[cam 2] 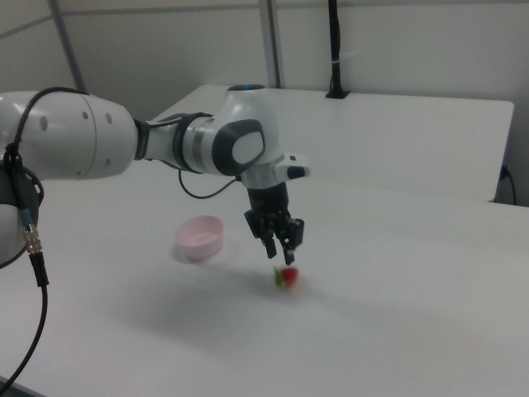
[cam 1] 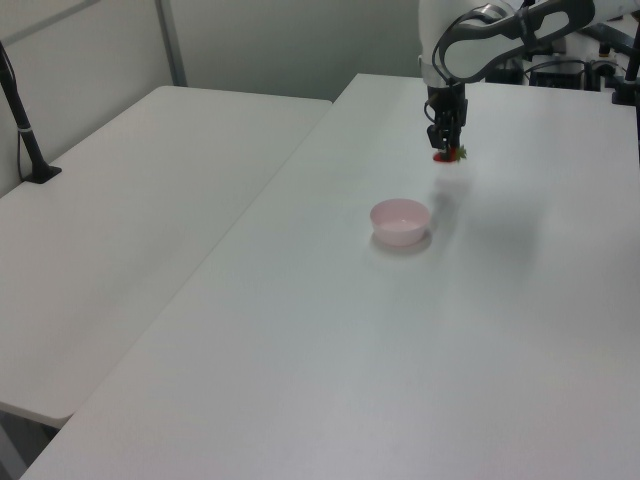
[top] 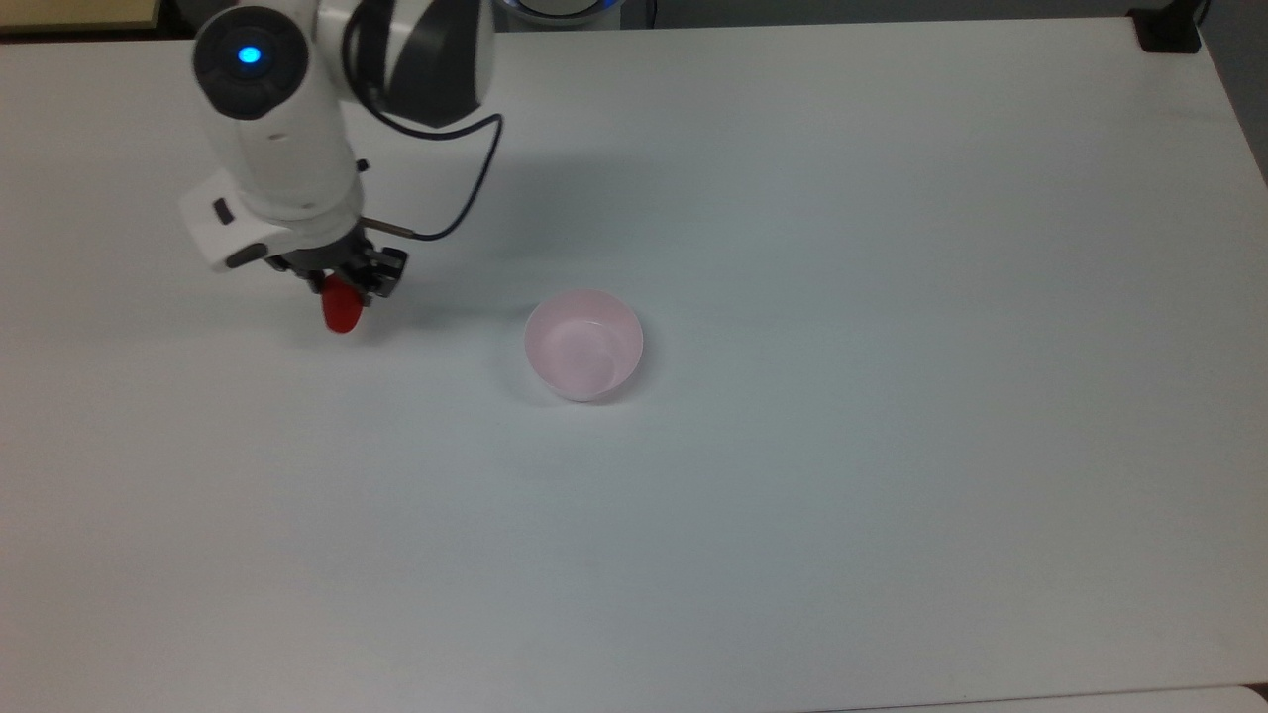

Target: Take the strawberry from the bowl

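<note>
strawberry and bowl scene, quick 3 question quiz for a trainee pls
1. True or false: the strawberry lies inside the bowl.
2. In the top view, the strawberry is on which side of the bowl? A) the top view's left B) the top view's right C) directly below it
3. Fill in: in the right view, the gripper is just above the ___.

Key: 1 false; 2 A; 3 strawberry.

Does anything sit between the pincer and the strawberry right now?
Nothing visible does. The strawberry is right at the tip of the pincer, and the empty bowl stands apart, off to the top view's right.
</note>
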